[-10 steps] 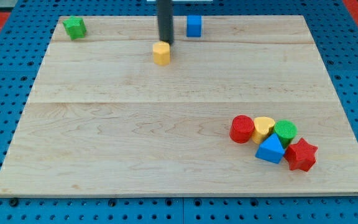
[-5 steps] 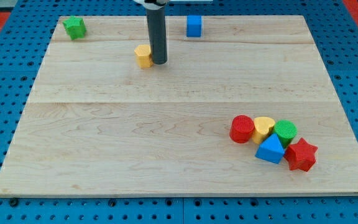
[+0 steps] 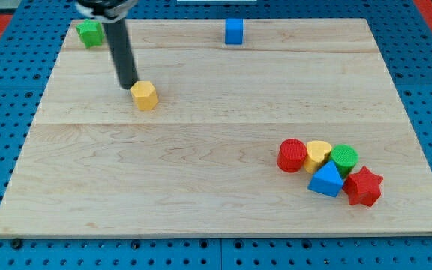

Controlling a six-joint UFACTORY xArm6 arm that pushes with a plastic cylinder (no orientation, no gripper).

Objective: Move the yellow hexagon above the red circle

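Note:
The yellow hexagon (image 3: 145, 95) lies on the wooden board (image 3: 201, 187), left of centre in the upper half. My tip (image 3: 128, 85) stands just to its upper left, close to or touching it. The red circle (image 3: 292, 155) lies at the lower right, at the left end of a cluster of blocks, far from the hexagon and the tip.
Beside the red circle lie a yellow heart-like block (image 3: 319, 156), a green circle (image 3: 344, 160), a blue triangle (image 3: 326, 181) and a red star (image 3: 364, 187). A green block (image 3: 90, 32) sits at the top left corner, a blue cube (image 3: 234, 31) at the top middle.
The yellow hexagon has slid down and to the left from the top middle. My tip has moved from its top, past its right side, to its upper left.

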